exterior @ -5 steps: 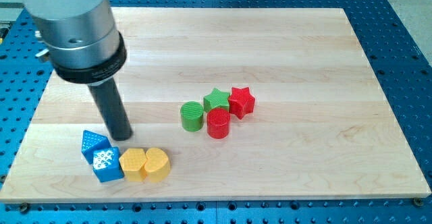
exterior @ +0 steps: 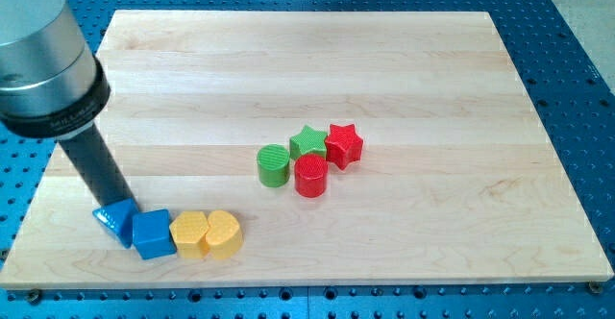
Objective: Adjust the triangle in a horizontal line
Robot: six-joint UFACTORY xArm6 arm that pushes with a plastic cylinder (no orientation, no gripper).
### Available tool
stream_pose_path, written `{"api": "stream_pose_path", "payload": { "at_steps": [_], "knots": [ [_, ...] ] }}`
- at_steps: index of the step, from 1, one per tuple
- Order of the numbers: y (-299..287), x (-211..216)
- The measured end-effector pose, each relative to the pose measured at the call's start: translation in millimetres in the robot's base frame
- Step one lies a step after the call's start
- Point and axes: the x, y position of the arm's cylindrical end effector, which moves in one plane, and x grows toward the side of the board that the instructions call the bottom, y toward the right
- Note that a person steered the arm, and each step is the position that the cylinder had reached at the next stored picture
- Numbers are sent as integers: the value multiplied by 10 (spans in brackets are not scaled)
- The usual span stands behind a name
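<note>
The blue triangle [exterior: 117, 220] lies near the view's bottom left, touching the left side of the blue cube [exterior: 153, 233]. My tip [exterior: 114, 201] rests against the triangle's top edge. To the cube's right sit a yellow hexagon [exterior: 189, 234] and a yellow heart [exterior: 223, 233], so these blocks form a rough row. The rod and its grey collar [exterior: 48, 64] rise to the view's upper left.
A green cylinder [exterior: 274, 164], green star [exterior: 307, 142], red cylinder [exterior: 311, 176] and red star [exterior: 344, 144] cluster at the board's middle. The wooden board [exterior: 432, 88] lies on a blue perforated table; its bottom edge runs just below the row.
My tip moved left and down, from right of the triangle to its top edge. The blue triangle shifted down and left, now beside the cube rather than above it.
</note>
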Motion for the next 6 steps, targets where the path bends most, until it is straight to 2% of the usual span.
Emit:
{"api": "stream_pose_path", "payload": {
  "at_steps": [3,4,5,6],
  "knots": [
    [36,77],
    [414,-219],
    [1110,-592],
    [1672,-757]
  ]
}}
